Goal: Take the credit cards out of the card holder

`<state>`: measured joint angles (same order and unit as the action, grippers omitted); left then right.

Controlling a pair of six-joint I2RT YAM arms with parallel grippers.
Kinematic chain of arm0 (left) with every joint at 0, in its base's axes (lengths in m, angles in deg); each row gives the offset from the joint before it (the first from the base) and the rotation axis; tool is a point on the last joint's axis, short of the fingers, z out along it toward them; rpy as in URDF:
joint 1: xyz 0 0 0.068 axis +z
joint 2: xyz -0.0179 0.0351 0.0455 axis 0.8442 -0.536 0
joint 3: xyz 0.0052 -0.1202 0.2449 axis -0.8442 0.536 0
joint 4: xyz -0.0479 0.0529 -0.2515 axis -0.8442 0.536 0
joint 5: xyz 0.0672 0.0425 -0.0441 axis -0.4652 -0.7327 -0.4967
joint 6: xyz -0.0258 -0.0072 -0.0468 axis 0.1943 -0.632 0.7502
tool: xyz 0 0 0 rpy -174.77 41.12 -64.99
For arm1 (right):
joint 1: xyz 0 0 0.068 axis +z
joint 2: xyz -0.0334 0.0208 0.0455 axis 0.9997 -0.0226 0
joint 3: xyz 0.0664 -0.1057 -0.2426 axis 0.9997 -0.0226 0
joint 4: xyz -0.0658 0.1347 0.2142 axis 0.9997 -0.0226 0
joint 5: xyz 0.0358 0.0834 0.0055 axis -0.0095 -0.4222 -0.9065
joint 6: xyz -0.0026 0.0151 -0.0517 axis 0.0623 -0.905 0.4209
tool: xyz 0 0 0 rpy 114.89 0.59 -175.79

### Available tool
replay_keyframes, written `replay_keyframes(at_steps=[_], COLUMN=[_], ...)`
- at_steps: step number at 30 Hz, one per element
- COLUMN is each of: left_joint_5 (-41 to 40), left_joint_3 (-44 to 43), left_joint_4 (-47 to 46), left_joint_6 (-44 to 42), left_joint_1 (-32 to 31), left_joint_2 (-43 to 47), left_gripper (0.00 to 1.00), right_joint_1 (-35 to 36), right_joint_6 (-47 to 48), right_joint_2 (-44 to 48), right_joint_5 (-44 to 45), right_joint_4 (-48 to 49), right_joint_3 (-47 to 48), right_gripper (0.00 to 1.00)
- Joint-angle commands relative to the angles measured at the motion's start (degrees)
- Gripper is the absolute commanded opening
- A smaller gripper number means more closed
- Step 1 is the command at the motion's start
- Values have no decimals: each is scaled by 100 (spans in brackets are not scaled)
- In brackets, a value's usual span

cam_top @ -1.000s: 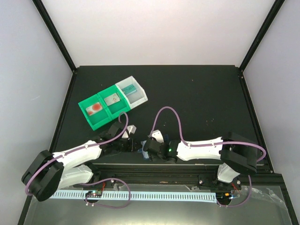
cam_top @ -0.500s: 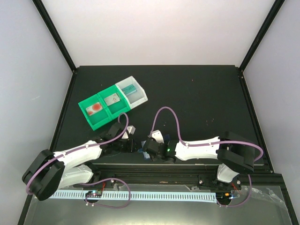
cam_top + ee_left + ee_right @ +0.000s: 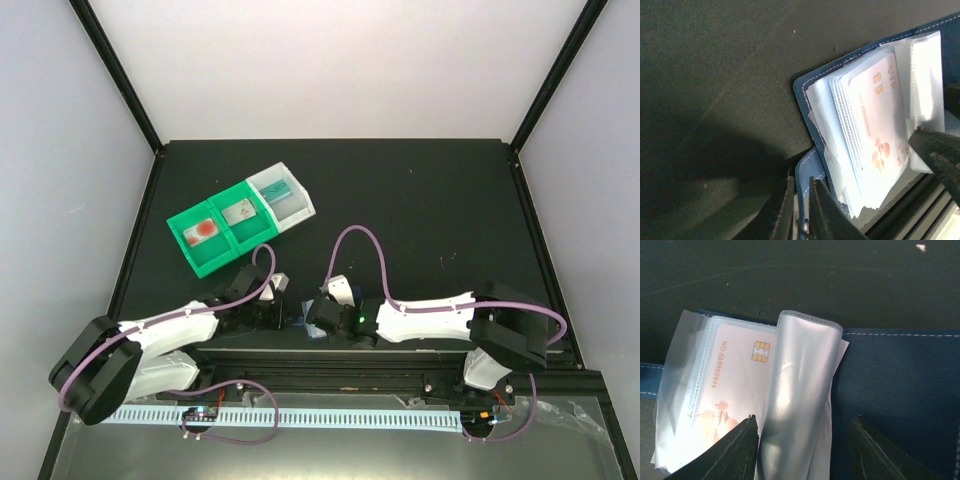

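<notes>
Open card holder (image 3: 895, 390) lies on the bench (image 3: 420, 220) at the near edge, between both arms. Left end effector (image 3: 801, 215) is nearly closed, pinching the holder's blue edge. Right end effector (image 3: 804, 422) is about half open, straddling a curled clear sleeve (image 3: 797, 390) that overlaps the credit card (image 3: 735, 375), which is still pocketed. Green tray (image 3: 215, 262) is well apart, far-left. Both arms have barely shifted since a second ago.

A green compartment tray (image 3: 212, 264) is set on the black table (image 3: 430, 220), toward its far left corner, and is turned at a slant to the table's edges. A white end bin (image 3: 292, 207) is joined to the tray's farther, right-hand end. A white slotted strip (image 3: 340, 415) is laid below the table's near edge
</notes>
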<state>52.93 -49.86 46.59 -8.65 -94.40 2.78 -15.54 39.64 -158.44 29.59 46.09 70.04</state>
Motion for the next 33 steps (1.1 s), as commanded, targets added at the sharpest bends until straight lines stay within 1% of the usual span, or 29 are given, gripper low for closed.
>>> replay_keyframes(at_steps=[1, 2, 4, 8, 11, 14, 17, 23, 30, 33], left_joint_5=[34, 11, -30, -114, -215, -276, -325, -371, -690, -699], left_joint_3=[-122, -131, -152, -237, -336, -447, -574, -772, -602, -581], left_joint_4=[-105, -99, -58, 67, 194, 311, 395, 510, 517, 528], left_joint_6=[-137, -153, -175, -240, -311, -411, -474, -476, -401, -395], left_joint_1=[27, 27, 33, 28, 37, 67, 109, 185, 204, 217], left_joint_2=[-89, -85, -75, -81, -90, -135, -256, -366, -384, -430], left_gripper=[4, 2, 2, 2, 1, 2, 2, 1, 2, 2], right_joint_1=[19, 19, 22, 20, 17, 5, 13, -8, -117, -127], right_joint_6=[-177, -206, -248, -289, -402, -422, -302, -325, -362, -355], right_joint_2=[258, 271, 282, 239, 205, 286, 335, 190, 274, 301], right_joint_5=[499, 529, 571, 565, 737, 836, 759, 722, 689, 647], right_joint_4=[-198, -208, -230, -196, -409, -394, -183, -39, 261, 346], right_joint_3=[-96, -136, -210, -350, -389, -503, -617, -667, -920, -1026], right_gripper=[51, 51, 50, 45, 41, 39, 34, 20, 11, 8])
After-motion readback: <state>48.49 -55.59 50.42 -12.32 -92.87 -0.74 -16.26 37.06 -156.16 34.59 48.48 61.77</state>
